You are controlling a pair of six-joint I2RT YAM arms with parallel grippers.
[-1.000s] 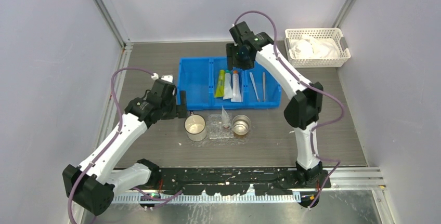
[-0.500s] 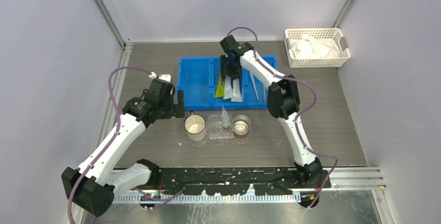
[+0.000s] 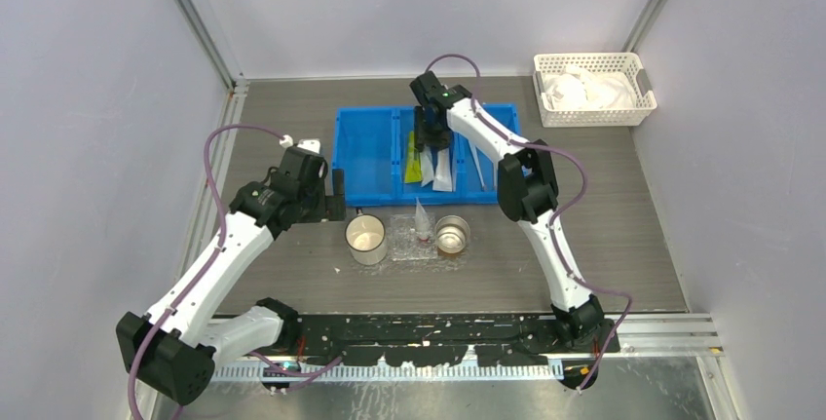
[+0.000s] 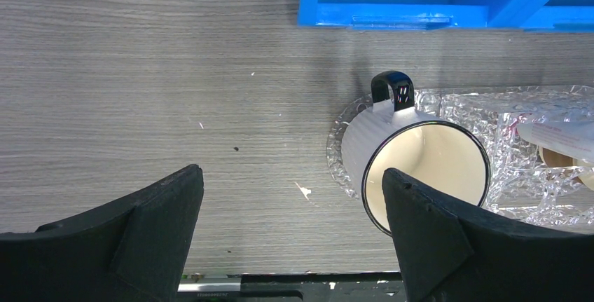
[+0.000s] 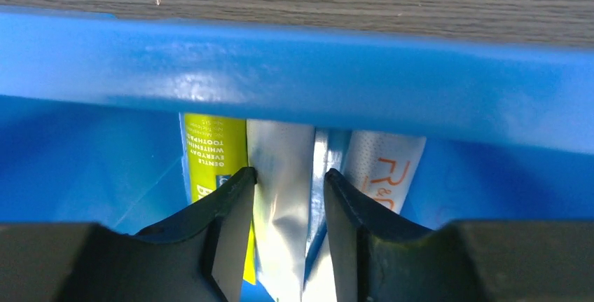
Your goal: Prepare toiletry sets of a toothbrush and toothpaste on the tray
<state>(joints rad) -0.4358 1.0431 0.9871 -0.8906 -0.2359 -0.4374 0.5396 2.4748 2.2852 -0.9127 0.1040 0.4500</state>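
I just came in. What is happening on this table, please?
The right tool is down in the middle compartment of the blue bin, and its jaws stand on either side of a silver tube; whether it grips already, I cannot tell. The left tool hovers wide open over the table beside the white mug. The clear tray holds the mug, an upright tube and a metal cup.

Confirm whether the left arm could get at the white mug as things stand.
Probably yes: the left gripper hangs open just beside the white mug, with only bare table between them and nothing over the mug's rim.
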